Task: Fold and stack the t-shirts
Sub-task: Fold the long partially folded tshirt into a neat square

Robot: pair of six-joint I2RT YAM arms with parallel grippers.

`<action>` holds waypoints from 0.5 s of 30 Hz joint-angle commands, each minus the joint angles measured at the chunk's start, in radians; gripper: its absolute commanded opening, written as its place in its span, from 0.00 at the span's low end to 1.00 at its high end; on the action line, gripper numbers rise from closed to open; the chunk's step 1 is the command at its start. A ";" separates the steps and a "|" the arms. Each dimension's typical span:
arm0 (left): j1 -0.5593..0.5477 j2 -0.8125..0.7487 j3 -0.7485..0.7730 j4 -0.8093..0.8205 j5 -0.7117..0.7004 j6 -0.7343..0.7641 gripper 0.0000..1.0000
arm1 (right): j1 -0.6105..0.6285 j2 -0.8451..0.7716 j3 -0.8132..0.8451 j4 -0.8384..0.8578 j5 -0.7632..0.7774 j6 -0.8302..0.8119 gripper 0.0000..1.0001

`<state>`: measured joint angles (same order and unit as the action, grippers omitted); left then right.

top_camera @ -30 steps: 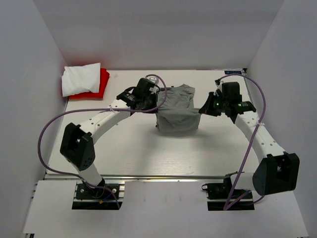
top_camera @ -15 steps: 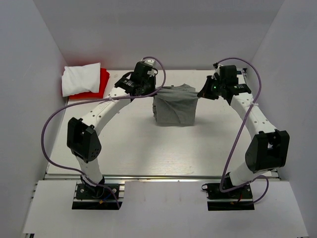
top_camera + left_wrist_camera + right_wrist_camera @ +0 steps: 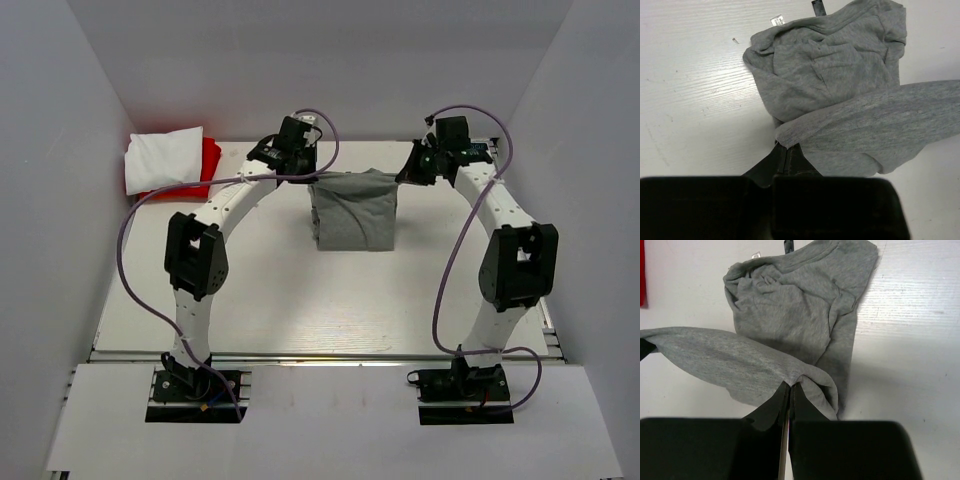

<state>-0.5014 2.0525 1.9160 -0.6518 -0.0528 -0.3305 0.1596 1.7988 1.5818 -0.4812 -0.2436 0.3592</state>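
The heather-grey t-shirt [image 3: 352, 212] hangs stretched between my two grippers at the far middle of the table, its lower part resting on the table. My left gripper [image 3: 308, 177] is shut on the shirt's left edge [image 3: 790, 139]. My right gripper [image 3: 404, 175] is shut on its right edge [image 3: 795, 377]. The rest of the shirt lies crumpled on the table below, with a small white neck mark [image 3: 776, 20]. The white t-shirt [image 3: 163, 158] lies folded on the red t-shirt [image 3: 205, 166] at the far left corner.
White walls close in the table [image 3: 300, 300] at the back and both sides. The arms' purple cables loop above the table on each side.
Both grippers have carried the grey shirt's edge towards the back wall, and both arms have stretched out. The shirt now hangs straighter and narrower.
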 commanded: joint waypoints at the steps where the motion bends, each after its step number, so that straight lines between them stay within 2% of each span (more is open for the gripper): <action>1: 0.029 0.018 0.072 0.021 -0.012 0.024 0.00 | -0.022 0.054 0.073 0.009 0.004 -0.002 0.00; 4: 0.040 0.073 0.104 0.021 -0.012 0.033 0.00 | -0.029 0.099 0.092 0.061 -0.009 -0.002 0.00; 10: 0.058 0.139 0.118 0.113 -0.001 0.033 0.00 | -0.038 0.191 0.124 0.148 -0.046 0.020 0.00; 14: 0.078 0.211 0.179 0.193 -0.001 0.033 0.00 | -0.046 0.281 0.178 0.225 -0.065 0.038 0.00; 15: 0.078 0.236 0.204 0.193 -0.001 0.033 0.07 | -0.043 0.295 0.185 0.258 -0.072 0.038 0.00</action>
<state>-0.4545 2.2665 2.0369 -0.5346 -0.0391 -0.3111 0.1326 2.0624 1.7084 -0.3458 -0.3019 0.3874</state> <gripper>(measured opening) 0.053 0.009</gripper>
